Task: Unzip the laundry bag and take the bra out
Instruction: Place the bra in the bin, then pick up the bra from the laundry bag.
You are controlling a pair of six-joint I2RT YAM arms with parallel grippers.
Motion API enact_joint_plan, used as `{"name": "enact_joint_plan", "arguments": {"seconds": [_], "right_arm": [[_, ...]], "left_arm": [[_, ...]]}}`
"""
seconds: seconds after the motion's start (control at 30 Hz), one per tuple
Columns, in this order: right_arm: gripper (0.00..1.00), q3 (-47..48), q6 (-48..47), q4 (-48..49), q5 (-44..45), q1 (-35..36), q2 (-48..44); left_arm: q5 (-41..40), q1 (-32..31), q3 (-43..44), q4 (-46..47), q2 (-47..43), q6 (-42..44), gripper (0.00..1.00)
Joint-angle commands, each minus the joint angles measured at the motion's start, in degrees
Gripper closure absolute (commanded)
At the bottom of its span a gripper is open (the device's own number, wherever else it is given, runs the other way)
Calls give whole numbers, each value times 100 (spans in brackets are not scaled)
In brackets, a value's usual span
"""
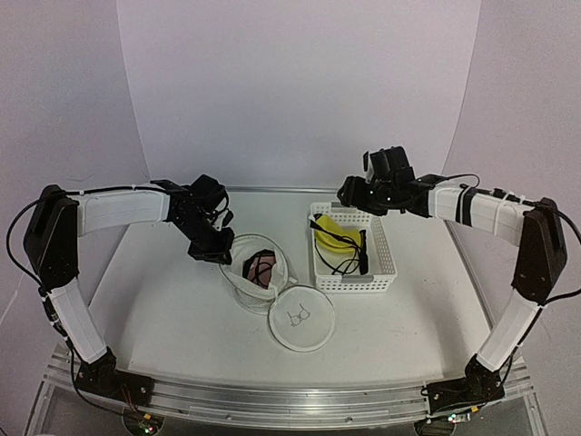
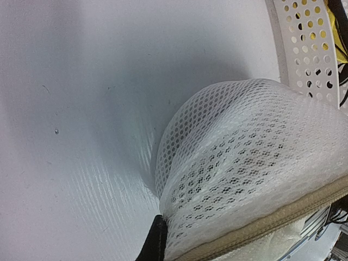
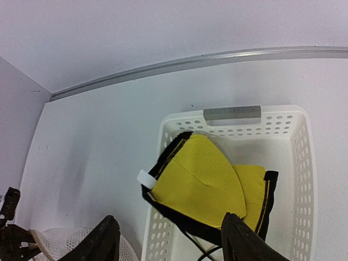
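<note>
— Since the laundry bag (image 1: 257,272) lies unzipped on the tabletop (image 1: 163,309), its round lid (image 1: 301,318) folded out flat, can the task be counted as done?
— Nearly, it is judged. The bra (image 1: 338,234) is seen in the white basket (image 1: 386,254), just beside the bag. The right claw (image 3: 171,217) is held above it, spread wide, with nothing gripped.
— And the left claw (image 1: 209,243)?
— It appears closed on the bag's mesh wall, though only one finger (image 2: 156,244) is shown. A dark pinkish patch inside the bag cannot be identified; otherwise only release is left.
</note>
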Motion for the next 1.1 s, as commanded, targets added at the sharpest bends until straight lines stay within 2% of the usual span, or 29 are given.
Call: {"name": "enact_joint_plan", "arguments": {"seconds": [0.0,0.2,0.5,0.8,1.07], "right_arm": [[34,80,-155,303,-784,41,-517],[34,131,-532,519,-1758,451,-735],[36,348,-878,459,-2536,1427,-522],[41,575,-901,398,-2598,2019,185],[56,1069,-1120,56,-1873,2384,1047]], "left_arm": [[-61,-13,120,18,-156,38,100],[-22,-13,118,18,-165,5,100],[-8,-13,125,16,-192,-28,100],[9,-13,92,13,-239,-23,100],[53,-13,44,21,-257,-40,100]]}}
